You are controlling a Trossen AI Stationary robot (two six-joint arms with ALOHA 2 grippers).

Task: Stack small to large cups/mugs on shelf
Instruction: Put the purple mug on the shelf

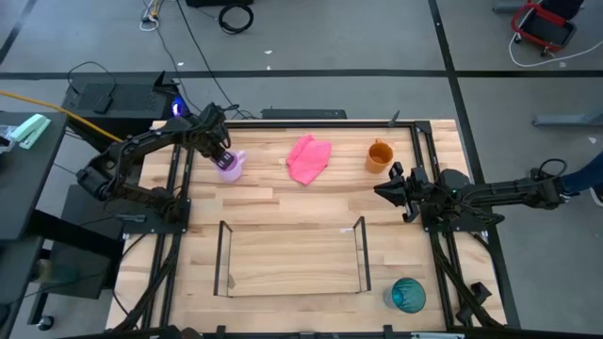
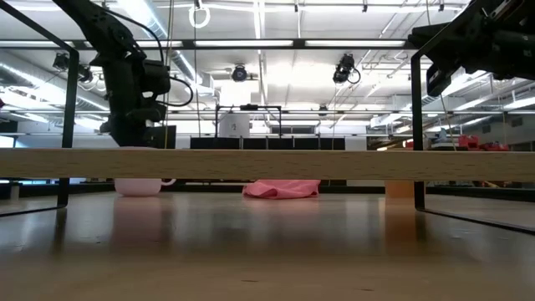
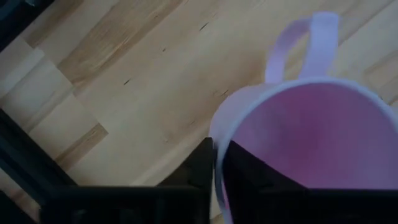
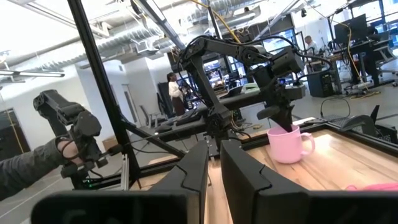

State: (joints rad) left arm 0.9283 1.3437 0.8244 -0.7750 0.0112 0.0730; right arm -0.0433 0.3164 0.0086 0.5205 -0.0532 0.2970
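The lilac mug [image 1: 232, 168] stands upright on the far left of the table, handle toward the table's right. My left gripper [image 1: 223, 153] is down on its rim, shut on it. The orange mug [image 1: 379, 155] stands on its base at the far right. The teal cup [image 1: 408, 295] stands near the table's near right corner, beside the shelf [image 1: 292, 282], a raised wood board with open black frame ends. My right gripper [image 1: 388, 189] hovers slightly open over the right side, between the orange mug and the shelf, touching nothing. My left gripper [image 3: 217, 152] holds the lilac mug by its rim [image 3: 214, 134], about a quarter turn from the handle [image 3: 311, 43]. One finger [image 3: 255, 171] is inside the mug and one [image 3: 196, 165] outside, coming from above and pointing down. The mug's base [image 2: 142, 191] rests on the table, upright.
A pink cloth [image 1: 309, 158] lies crumpled on the far middle of the table between the two mugs. Dark frame posts [image 1: 179, 188] run along both table sides. Bare wood lies between the cloth and the shelf. People show in the room beyond, in the right wrist view.
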